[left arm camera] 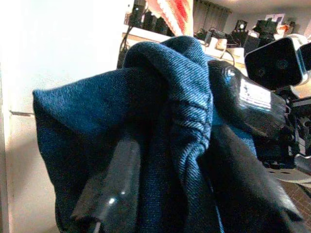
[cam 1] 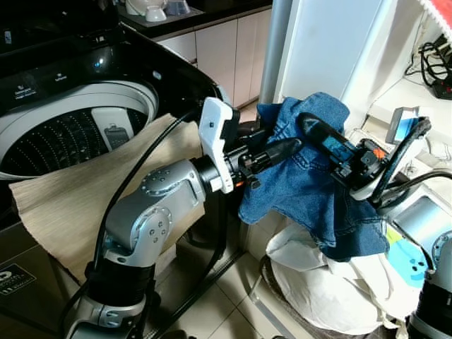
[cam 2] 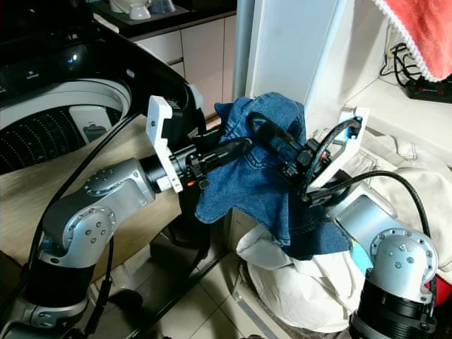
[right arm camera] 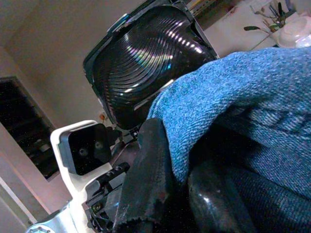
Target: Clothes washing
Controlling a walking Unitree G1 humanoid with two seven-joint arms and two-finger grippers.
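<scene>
You have the right gripper clenched on the denim garment [cam 1: 311,183], held up just right of the washing machine [cam 1: 78,120]: the left gripper [cam 1: 286,148] is open around its near fold, the right gripper [cam 2: 265,131] grips its top. Cloth hides neither set of fingertips. Below it sits a white laundry bag [cam 1: 332,289].
</scene>
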